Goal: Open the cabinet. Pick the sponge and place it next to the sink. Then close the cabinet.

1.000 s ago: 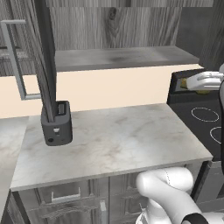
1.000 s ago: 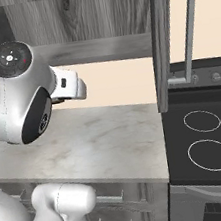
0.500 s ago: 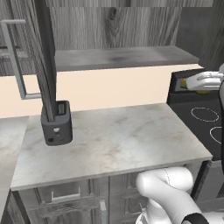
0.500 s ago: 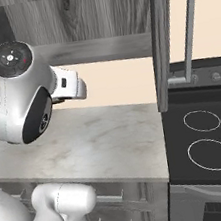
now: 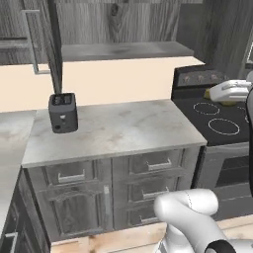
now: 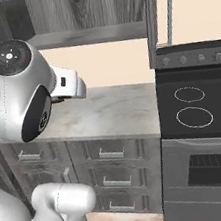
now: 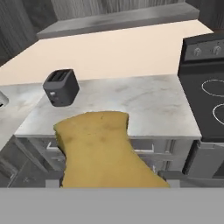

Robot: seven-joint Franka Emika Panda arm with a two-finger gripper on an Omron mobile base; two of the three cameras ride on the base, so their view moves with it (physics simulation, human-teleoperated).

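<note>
Since the hand camera sits right behind it, the nearest thing is the small yellow lumpy sponge (image 7: 103, 151), taking up the lower middle of the hand view. It's grasped in the end effector (image 5: 225, 97), which in the left base view shows at the right edge, white, with a sliver of yellow poking out under it, up over the black glass stovetop (image 5: 217, 118).

Below and beyond the sponge in the hand view comes the pale marbled stone surface (image 7: 144, 107), with grey wood-grain drawers (image 5: 150, 170) under its front edge. The stove with its ring burners sits just beside the surface at the right of the frame.

Further back, the boxy black two-slot toaster (image 7: 61, 87) stands upright on the surface at its left side, near the cream back wall.

Farthest up is the wide dark grey wood-grain wall cabinet (image 5: 123, 29), open, with its bare grey shelf showing. One door is swung out at the upper left of the left base view, with a long silver bar handle (image 5: 32, 42). The other door stands edge-on in the upper right of the right base view.
</note>
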